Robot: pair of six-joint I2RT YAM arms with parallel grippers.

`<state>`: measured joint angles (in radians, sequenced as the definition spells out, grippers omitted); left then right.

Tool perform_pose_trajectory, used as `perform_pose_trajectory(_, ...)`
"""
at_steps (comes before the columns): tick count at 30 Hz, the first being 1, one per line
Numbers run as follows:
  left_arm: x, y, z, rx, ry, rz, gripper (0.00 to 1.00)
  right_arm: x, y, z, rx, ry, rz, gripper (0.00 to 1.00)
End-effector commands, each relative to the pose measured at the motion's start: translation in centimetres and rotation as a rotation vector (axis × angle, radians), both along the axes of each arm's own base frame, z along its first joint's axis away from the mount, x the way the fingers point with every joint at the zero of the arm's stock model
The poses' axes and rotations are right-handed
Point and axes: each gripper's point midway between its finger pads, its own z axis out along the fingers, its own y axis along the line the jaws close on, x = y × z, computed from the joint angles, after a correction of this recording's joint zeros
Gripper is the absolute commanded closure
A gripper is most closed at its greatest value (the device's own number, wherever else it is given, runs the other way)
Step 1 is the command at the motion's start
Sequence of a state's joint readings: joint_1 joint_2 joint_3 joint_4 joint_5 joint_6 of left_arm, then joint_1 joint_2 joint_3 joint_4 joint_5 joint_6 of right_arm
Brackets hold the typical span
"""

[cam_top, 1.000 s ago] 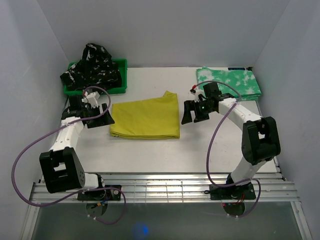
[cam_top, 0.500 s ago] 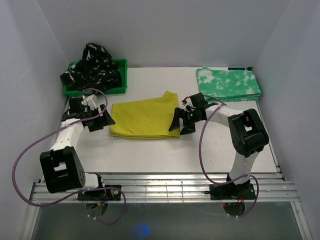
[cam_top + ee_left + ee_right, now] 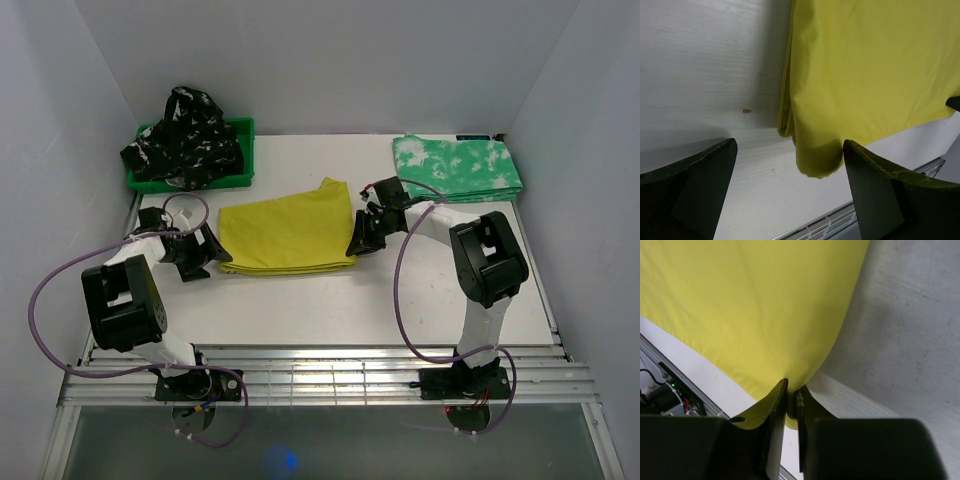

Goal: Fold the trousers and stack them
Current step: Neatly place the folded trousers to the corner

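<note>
1. The yellow pair (image 3: 290, 237) lies folded flat near the middle of the table (image 3: 300, 300). It forms a rough rectangle, with one corner poking out toward the far side at its right end.
2. The right gripper (image 3: 358, 245) is down at the near right corner of the yellow pair.
3. In the right wrist view, the right gripper (image 3: 791, 392) has its fingers (image 3: 807, 440) almost together. A bit of the yellow pair's (image 3: 755, 305) edge is pinched between them, low over the table.
4. That view is too close to tell whether the pinch takes every layer or only the top one.
5. The left gripper (image 3: 195, 252) sits at the near left corner of the yellow pair, jaws spread wide and holding nothing.
6. In the left wrist view, the rounded corner of the yellow pair (image 3: 865, 65) lies between the two fingers (image 3: 695, 185) of the left gripper (image 3: 790, 165). The left one stands clear of the cloth, and the right one is just beside it.
7. The same view shows the cloth's left edge as stacked layers resting on the table.
8. The green-and-white pair (image 3: 457, 167) lies folded at the far right of the table, well apart from the yellow pair.
9. The black pair (image 3: 185, 135) is heaped unfolded in the bin (image 3: 243, 150) at the far left, spilling over its left rim.
</note>
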<state>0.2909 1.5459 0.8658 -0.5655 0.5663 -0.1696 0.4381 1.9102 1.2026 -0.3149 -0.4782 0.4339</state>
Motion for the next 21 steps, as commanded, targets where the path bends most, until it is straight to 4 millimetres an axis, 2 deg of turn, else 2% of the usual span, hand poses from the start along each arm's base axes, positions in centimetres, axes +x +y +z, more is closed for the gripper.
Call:
perform_pose_trajectory(1, 0.7, -0.9, -0.5, -0.082, 0.0, 0.026, 0.02, 1.5, 0.3, 3.5, 0.029, -0.116, 0.022, 0.87)
perform_pose_trajectory(4, 1.3, -1.2, -1.1, -0.08, -0.001, 0.019, 0.02, 1.0, 0.2, 3.4, 0.03, -0.117, 0.032, 0.91)
perform_pose_trajectory(7, 1.5, -1.6, -2.1, -0.036, 0.03, 0.011, 0.09, 0.7, 0.1, 3.3, 0.033, -0.107, 0.033, 0.92)
perform_pose_trajectory(11, 0.4, -2.4, -3.6, -0.017, 0.118, 0.012, 0.2, 1.0, 0.3, 3.5, 0.036, -0.111, 0.027, 0.92)
perform_pose_trajectory(16, -1.1, -2.4, -4.8, 0.007, 0.204, 0.033, 0.27, 1.3, 0.5, 3.6, 0.043, -0.11, 0.026, 0.92)
perform_pose_trajectory(19, -1.3, -2.0, -5.4, 0.032, 0.224, 0.056, 0.34, 1.2, 0.6, 3.5, 0.05, -0.105, 0.027, 0.92)
perform_pose_trajectory(21, -1.0, -2.0, -5.3, 0.037, 0.218, 0.055, 0.47, 1.3, 0.6, 3.5, 0.046, -0.105, 0.023, 0.92)
